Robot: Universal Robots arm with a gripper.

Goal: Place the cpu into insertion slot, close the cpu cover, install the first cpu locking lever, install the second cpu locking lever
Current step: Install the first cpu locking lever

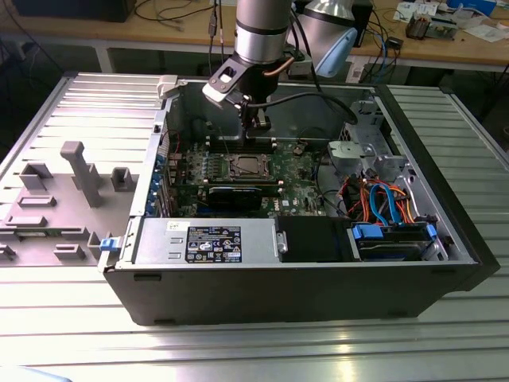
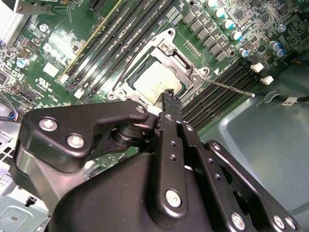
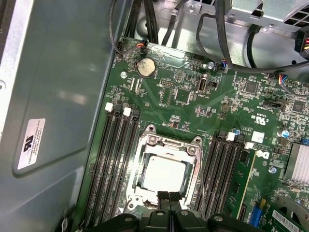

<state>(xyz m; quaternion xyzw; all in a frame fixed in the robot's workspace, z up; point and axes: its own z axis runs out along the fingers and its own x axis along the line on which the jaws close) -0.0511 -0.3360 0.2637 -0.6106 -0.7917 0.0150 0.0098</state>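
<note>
Hovering with jaws pressed together, pinching nothing, near the cpu point(image 3: 163, 175); sitting in its socket under the lowered cpu cover point(image 3: 171, 145); seemingly tackling the free locking lever point(image 2: 227, 87); needing a steady hooking push.

Light falls evenly from above. In the exterior view it lays white streaks of glare across the ribbed metal desk point(image 1: 342, 350). The inside of the case point(image 1: 302, 294) is dimmer, and its front wall is nearly black. In both wrist views the cpu point(image 3: 164, 174) point(image 2: 157, 82) reflects pale, close to washed out. In the first wrist view the grey case wall point(image 3: 63, 96) carries a soft, broad sheen. In the second wrist view the black jaws stay dark, with small highlights on their screw heads.
</note>
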